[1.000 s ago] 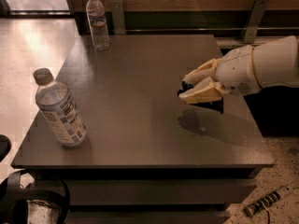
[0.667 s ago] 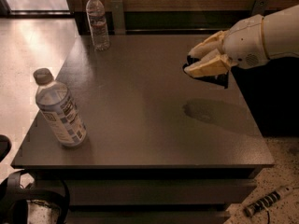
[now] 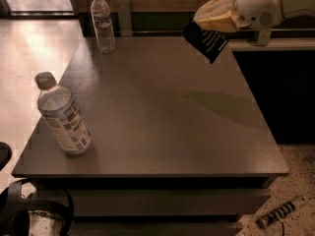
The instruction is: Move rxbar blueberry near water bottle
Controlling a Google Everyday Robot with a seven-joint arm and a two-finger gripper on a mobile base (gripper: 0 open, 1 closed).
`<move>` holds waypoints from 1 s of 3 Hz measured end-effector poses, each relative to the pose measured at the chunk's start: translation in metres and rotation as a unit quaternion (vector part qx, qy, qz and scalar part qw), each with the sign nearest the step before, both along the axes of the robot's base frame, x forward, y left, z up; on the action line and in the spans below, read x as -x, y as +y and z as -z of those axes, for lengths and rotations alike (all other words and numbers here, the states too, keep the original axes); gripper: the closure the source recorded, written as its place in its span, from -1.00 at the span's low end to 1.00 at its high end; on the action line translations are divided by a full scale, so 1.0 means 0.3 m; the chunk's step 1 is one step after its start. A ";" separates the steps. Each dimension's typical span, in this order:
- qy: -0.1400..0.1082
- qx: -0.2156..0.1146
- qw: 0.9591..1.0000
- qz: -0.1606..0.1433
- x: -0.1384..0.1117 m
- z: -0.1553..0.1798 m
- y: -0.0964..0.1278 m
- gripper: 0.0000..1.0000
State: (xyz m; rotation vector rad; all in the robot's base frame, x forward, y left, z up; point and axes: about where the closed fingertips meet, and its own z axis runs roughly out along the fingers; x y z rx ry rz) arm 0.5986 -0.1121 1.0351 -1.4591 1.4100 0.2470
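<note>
My gripper (image 3: 212, 19) is at the upper right, raised well above the grey table (image 3: 162, 112). It is shut on the rxbar blueberry (image 3: 205, 41), a dark navy flat wrapper with pale text that hangs tilted below the fingers. The water bottle (image 3: 103, 23), slim and clear with a white cap and reddish label band, stands upright at the table's far left corner, well to the left of the bar.
A wider bottle (image 3: 63, 115) with a grey cap and white-and-blue label stands near the table's front left edge. A dark ledge runs behind the table. A tool (image 3: 280, 212) lies on the speckled floor at lower right.
My gripper has lifted the rxbar higher off the table and carried it up and toward the far side. Both bottles have stayed put.
</note>
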 end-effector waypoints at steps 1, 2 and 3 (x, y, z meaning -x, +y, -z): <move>0.001 0.004 1.000 -0.001 -0.006 -0.003 0.008 1.00; -0.012 0.020 1.000 -0.002 -0.152 -0.042 0.040 1.00; -0.034 0.027 0.999 0.007 -0.285 -0.102 0.112 1.00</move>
